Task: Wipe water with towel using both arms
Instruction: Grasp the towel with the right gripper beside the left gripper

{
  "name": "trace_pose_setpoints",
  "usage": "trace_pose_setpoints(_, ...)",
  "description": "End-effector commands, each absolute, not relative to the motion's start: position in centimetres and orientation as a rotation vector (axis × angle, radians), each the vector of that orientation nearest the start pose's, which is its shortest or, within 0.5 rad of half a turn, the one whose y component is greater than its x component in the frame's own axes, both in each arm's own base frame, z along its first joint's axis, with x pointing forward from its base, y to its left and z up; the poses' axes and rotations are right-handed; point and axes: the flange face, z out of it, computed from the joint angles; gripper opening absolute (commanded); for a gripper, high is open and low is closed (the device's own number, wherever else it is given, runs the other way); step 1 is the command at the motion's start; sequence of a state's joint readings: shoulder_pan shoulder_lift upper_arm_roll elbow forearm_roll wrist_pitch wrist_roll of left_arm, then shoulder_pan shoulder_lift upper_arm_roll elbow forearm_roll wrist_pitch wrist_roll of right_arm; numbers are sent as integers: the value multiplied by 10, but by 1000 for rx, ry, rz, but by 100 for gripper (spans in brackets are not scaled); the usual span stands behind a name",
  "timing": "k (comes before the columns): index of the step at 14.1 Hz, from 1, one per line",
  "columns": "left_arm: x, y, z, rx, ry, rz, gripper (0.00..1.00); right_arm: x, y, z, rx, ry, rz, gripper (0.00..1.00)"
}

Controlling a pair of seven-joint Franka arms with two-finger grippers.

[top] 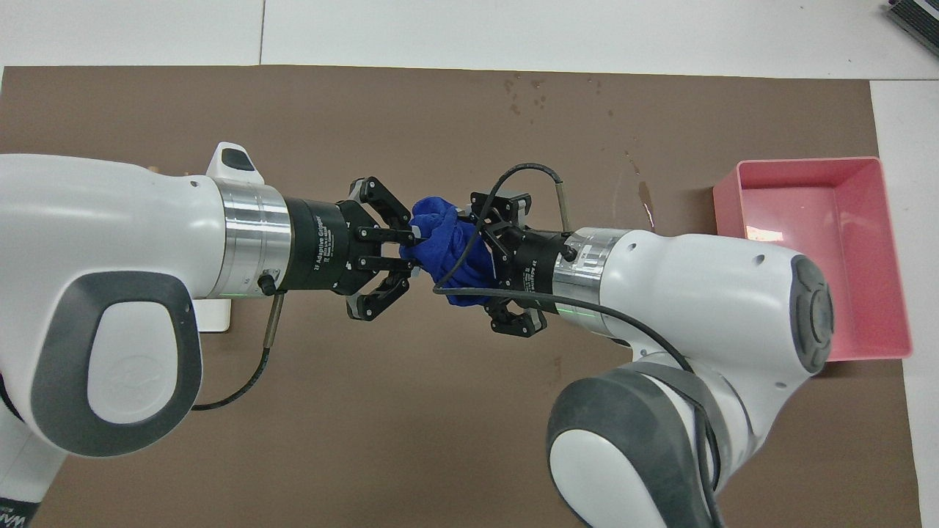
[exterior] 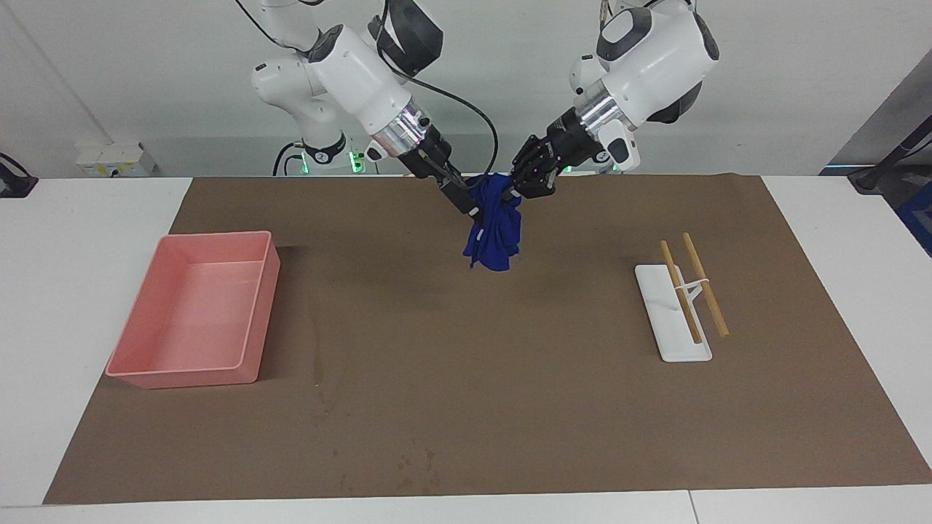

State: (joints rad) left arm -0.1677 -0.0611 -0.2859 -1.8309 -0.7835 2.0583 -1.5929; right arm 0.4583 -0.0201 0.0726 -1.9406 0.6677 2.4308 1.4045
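The left gripper (exterior: pixel 513 193) is pinching the top of the towel (exterior: pixel 495 229) with its fingertips closed on the fabric, holding it up in the air over the mat (exterior: pixel 466 407) at the robots' end of the table. From that pinch the towel is hanging straight down as a crumpled blue bunch, long axis vertical, its lower end off the mat. The right gripper (top: pixel 490 265) is reaching in from the opposite direction with its fingers spread wide, straddling the bunch and apparently touching it without gripping. The handover turns on this: the cloth is lying between those open fingers. The water (exterior: pixel 318 364) is lying as a faint streak well away, beside the pink bin (exterior: pixel 193 313), toward the right arm's end.
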Motion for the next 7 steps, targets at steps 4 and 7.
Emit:
trace_pose_setpoints(4, 478, -298, 595, 1863, 1602, -634, 0, 531, 285, 565, -1878, 1436, 196, 100)
trace_pose_setpoints(7, 482, -296, 600, 1820, 1610, -613, 0, 531, 285, 563, -1878, 1437, 194, 100)
